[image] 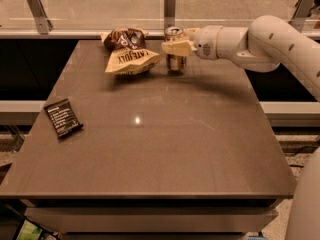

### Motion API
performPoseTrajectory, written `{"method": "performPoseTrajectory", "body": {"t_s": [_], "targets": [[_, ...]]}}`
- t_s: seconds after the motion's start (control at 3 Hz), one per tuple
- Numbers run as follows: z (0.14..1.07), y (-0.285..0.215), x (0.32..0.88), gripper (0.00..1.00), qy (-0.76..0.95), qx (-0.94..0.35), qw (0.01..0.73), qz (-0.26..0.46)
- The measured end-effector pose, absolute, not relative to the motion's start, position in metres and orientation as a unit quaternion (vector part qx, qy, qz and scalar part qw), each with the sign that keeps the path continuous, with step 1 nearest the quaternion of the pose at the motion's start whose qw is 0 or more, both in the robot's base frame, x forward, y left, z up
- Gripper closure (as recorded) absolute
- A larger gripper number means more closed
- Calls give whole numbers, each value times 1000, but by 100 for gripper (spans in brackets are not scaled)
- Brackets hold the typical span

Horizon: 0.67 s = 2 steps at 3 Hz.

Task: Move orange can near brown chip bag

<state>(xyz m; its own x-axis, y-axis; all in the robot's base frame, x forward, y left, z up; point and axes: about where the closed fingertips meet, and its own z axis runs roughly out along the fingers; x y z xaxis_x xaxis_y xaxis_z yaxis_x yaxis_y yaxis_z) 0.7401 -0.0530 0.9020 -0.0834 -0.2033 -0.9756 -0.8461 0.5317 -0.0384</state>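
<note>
The orange can (174,61) is upright at the far side of the table, just right of the brown chip bag (127,53), with a small gap between them. My gripper (176,48) reaches in from the right, and its cream fingers (172,47) are closed around the can's upper half. The can's base is at or just above the tabletop. The bag is wrinkly, dark brown on top and cream-yellow below with dark lettering, and lies near the table's far edge.
A small flat black packet (62,117) lies near the left edge of the brown table (165,149). A glass barrier with metal posts (170,4) runs behind the table's far edge. My white arm (270,44) spans the far right corner.
</note>
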Motion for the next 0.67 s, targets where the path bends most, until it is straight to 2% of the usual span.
{"method": "performPoseTrajectory", "body": {"t_s": [0.67], "targets": [[884,-51,748,100,670,-371,571,294]]}}
